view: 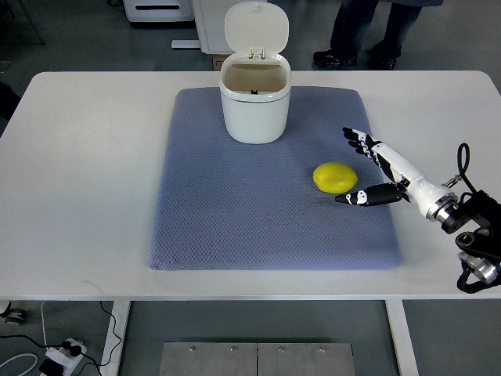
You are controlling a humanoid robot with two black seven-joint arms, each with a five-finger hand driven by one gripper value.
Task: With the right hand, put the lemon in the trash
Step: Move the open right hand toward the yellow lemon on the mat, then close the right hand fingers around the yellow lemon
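Observation:
A yellow lemon (pixel 335 178) lies on the blue-grey mat (pixel 235 211), right of centre. Behind it, at the mat's far edge, stands a white trash bin (pixel 254 106) with its lid flipped up and its inside empty. My right hand (pixel 354 166) reaches in from the right edge, just to the right of the lemon. Its fingers (pixel 360 141) are spread above the lemon's right side and the thumb (pixel 356 197) points in below it. The hand is open and holds nothing. The left arm does not show.
The mat covers the middle of a white table (pixel 86 196). A person's legs and dark shoes (pixel 356 55) stand beyond the table's far edge. Cables and a power strip (pixel 55 356) lie on the floor at the lower left.

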